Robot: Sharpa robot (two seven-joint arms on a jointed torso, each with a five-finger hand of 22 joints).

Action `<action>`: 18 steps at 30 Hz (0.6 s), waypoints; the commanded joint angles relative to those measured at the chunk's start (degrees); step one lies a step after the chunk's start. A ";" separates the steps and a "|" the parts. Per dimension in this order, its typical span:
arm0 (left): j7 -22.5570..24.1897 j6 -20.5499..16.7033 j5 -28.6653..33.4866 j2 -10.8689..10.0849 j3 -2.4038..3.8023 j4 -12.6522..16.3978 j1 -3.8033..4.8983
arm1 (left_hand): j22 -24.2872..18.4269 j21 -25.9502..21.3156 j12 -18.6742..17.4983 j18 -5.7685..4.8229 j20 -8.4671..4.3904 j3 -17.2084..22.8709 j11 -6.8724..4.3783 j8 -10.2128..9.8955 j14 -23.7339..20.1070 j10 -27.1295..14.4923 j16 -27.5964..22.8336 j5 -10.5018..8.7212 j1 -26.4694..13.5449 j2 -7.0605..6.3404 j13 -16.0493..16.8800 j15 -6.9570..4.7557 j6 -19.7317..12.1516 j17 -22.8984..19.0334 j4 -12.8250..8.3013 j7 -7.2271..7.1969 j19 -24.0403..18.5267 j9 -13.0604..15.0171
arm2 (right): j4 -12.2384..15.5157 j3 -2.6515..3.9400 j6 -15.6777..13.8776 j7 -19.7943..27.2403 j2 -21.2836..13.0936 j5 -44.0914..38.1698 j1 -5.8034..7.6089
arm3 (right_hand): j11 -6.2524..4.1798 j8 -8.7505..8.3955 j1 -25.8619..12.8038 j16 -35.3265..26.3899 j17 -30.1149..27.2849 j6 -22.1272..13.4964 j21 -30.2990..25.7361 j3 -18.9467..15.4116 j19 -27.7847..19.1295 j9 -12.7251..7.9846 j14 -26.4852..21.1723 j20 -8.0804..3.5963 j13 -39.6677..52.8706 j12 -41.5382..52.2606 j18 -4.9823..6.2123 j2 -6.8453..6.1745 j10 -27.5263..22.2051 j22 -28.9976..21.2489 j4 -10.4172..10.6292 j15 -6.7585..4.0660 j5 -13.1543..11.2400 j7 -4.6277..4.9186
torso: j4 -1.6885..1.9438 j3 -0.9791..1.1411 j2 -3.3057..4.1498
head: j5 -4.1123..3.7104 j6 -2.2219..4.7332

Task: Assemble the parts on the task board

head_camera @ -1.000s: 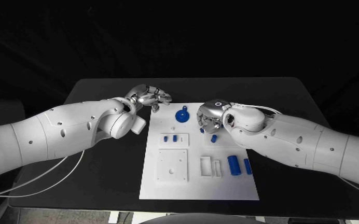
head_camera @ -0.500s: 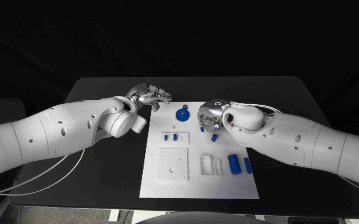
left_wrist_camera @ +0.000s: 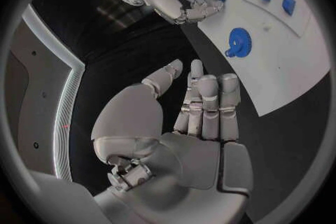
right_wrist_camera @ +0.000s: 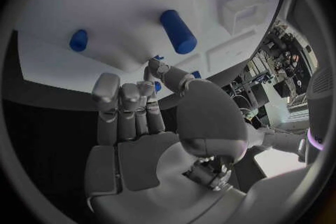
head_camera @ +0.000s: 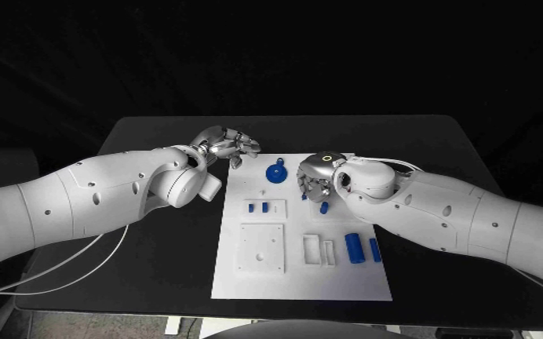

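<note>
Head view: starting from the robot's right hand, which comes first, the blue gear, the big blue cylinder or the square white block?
From the right hand:
1. Blue gear, just beside it at the board's far end.
2. Big blue cylinder, nearer the robot, on the board's right.
3. Square white block, on the board's left.

gear (head_camera: pixel 275 173) lies on task board (head_camera: pixel 260 286), behind two cylinders (head_camera: pixel 354 248).

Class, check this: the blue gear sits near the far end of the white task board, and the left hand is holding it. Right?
Not quite. The blue gear does sit near the far end of the task board, but the left hand holds nothing; it hovers beside the board, as the left wrist view shows.
</note>
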 commanded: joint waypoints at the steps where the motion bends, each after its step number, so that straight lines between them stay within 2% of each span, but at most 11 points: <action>1: 0.20 0.73 -0.15 0.01 0.02 0.17 0.03 | -0.05 -0.39 -0.38 3.64 -1.08 0.07 0.97 -0.02 0.01 -0.42 -0.37 -0.23 -0.34 -0.18 0.06 0.29 -0.04 0.01 0.20 0.22 0.10 -0.06 | -0.28 -0.12 0.80 -0.33 0.16 -1.04 -0.22 | -0.04 0.03 0.09 -0.40 0.11 0.35 0.32 -0.25 -0.31 0.09 -0.04 -0.03 0.10 0.18 6.60 -0.06 0.28 0.84 -0.30 0.25 -0.10 0.34 | 0.02 0.01 0.01 | 0.06 -0.07; 9: 0.11 0.76 -0.19 -0.02 0.02 0.22 0.03 | -0.05 -0.39 -0.42 3.65 -1.07 0.08 0.98 -0.03 0.02 -0.42 -0.37 -0.25 -0.33 -0.20 0.08 0.30 -0.09 0.01 0.19 0.24 0.11 -0.07 | -0.18 -0.15 -0.90 -0.94 0.38 -1.17 -0.37 | -0.03 -0.03 -0.17 -0.43 0.16 0.30 0.35 -0.44 -0.30 0.09 -0.02 0.01 0.10 0.17 6.60 -0.39 0.27 0.82 -0.38 0.26 -0.09 0.35 | 0.00 0.00 0.01 | 0.13 -0.17; 16: 0.09 0.68 -0.20 -0.03 0.02 0.21 0.03 | -0.04 -0.39 -0.46 3.66 -1.06 0.08 0.99 -0.05 0.02 -0.43 -0.37 -0.29 -0.32 -0.25 0.10 0.31 -0.19 0.01 0.19 0.28 0.12 -0.10 | -0.19 -0.15 -2.01 -0.82 0.51 -0.42 -0.37 | 0.00 -0.17 -1.32 -0.53 0.25 0.21 0.36 -1.01 -0.19 0.09 0.04 0.09 0.09 0.12 6.60 -1.21 0.27 0.71 0.21 0.28 -0.10 0.37 | -0.02 -0.01 -0.04 | 0.13 -0.15; 18: 0.08 0.65 -0.20 -0.01 0.02 0.15 0.03 | -0.03 -0.40 -0.49 3.67 -1.06 0.08 1.00 -0.07 0.02 -0.45 -0.37 -0.30 -0.33 -0.29 0.11 0.32 -0.25 0.01 0.19 0.30 0.12 -0.12 | -0.21 -0.15 -2.06 -0.69 0.51 -0.11 -0.37 | 0.15 -0.59 -1.65 -0.69 0.25 -0.50 0.22 -1.37 -0.31 -0.05 -0.06 0.11 0.04 -0.06 6.60 -1.85 -0.06 0.61 0.22 0.35 -0.10 0.56 | -0.01 -0.02 -0.04 | 0.14 -0.14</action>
